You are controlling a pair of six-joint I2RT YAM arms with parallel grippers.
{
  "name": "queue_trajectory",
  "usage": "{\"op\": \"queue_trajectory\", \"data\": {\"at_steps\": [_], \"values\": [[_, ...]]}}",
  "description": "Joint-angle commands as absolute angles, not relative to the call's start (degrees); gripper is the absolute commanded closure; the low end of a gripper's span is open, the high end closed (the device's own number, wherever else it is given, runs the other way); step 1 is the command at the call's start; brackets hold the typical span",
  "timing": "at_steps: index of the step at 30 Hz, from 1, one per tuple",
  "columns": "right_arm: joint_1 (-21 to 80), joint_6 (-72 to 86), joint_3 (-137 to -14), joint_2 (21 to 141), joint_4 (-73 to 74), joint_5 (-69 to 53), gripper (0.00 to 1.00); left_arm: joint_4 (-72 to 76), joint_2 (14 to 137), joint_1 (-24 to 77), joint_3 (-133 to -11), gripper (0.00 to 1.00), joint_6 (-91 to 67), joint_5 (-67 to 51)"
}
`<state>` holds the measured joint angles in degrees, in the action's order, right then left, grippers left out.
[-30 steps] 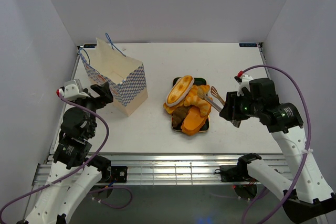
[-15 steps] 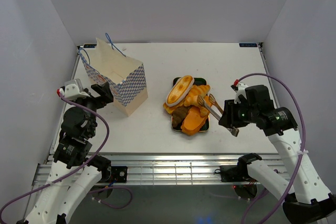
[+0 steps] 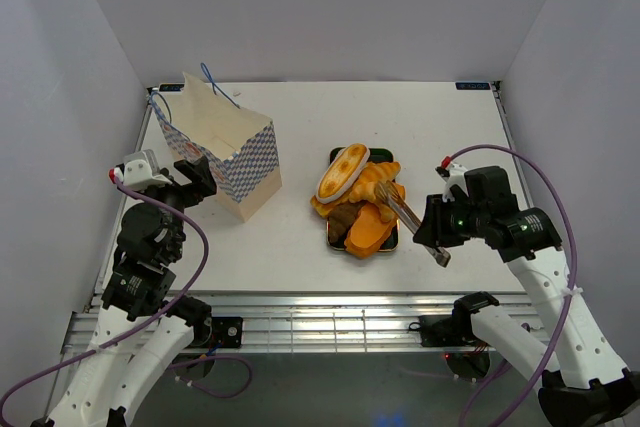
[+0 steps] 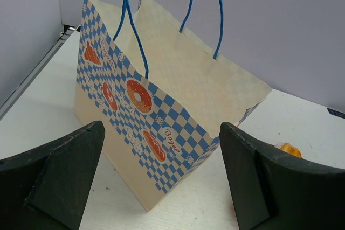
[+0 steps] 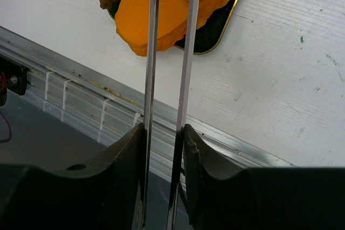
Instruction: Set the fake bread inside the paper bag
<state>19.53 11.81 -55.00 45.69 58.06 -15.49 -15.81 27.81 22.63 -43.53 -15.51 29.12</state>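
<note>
Several fake breads lie piled on a black tray mid-table; an oval cream-edged bun tops the pile and an orange round slice lies at the front. The slice also shows in the right wrist view. My right gripper is shut on silver metal tongs, whose arms reach over the pile with their tips out of the wrist frame. The paper bag stands open at the left. My left gripper is open beside it, with the bag right ahead between the fingers.
White walls enclose the table on three sides. A metal rail runs along the near table edge, just below the tray in the right wrist view.
My right gripper with the tongs has moved toward the near edge and slightly left, so the tongs now point at the croissant on the right side of the bread pile. The left arm has not moved.
</note>
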Motion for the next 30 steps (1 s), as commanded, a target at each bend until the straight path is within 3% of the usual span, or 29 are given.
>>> {"op": "queue_trajectory", "data": {"at_steps": [1,9,11,30], "values": [[19.78,11.95,-54.93,45.35,55.37,-18.45,0.68,-15.21,28.04,22.85,-43.07,0.02,-15.47,28.65],[19.86,12.39,-57.65,46.05,56.34,-18.28,0.82,-15.21,27.77,22.85,-43.07,0.02,-15.56,28.83],[19.78,12.39,-60.10,46.32,57.21,-17.67,0.89,-15.03,27.60,22.85,-42.98,0.02,-15.56,28.92],[19.78,11.60,-78.92,56.42,53.00,-21.09,0.92,-14.59,25.49,22.85,-41.92,0.02,-16.79,34.10]]}}
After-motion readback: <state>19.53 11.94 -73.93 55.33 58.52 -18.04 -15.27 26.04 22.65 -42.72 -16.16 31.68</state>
